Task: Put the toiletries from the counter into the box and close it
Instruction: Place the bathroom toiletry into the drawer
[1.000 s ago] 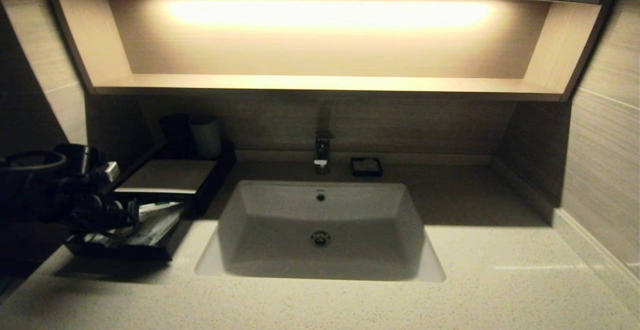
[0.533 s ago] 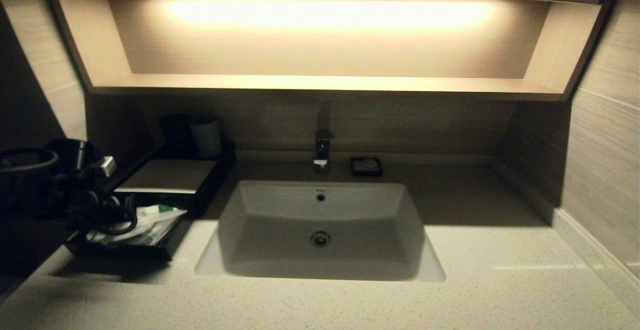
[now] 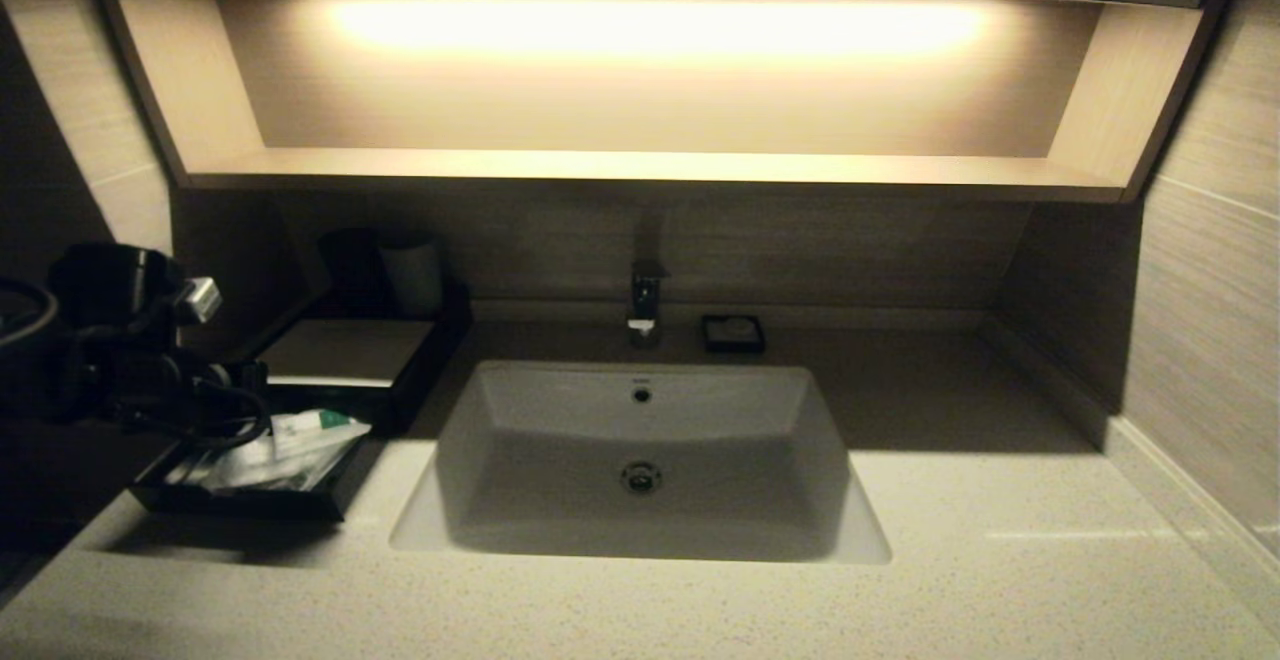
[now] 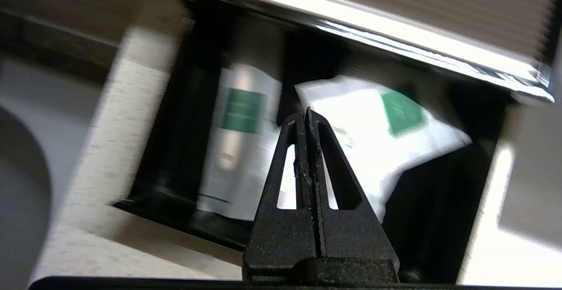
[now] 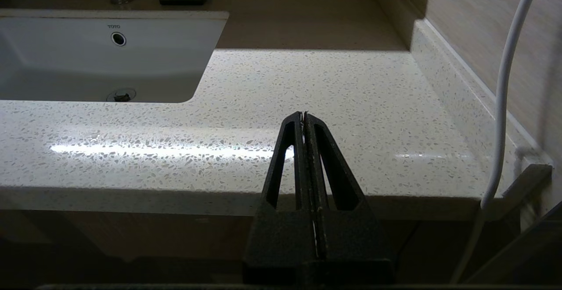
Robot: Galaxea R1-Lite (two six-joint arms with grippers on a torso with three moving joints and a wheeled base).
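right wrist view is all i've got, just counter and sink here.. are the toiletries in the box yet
Observer: Yes. In the head view, white packets lie inside the black box, left of the sink.
Operator: left hand holding anything
Observer: No. The left wrist view shows the left hand shut and empty, above the packets.
Operator: box closed?
Observer: Not yet. The lid sits behind the open compartment, not over the packets.
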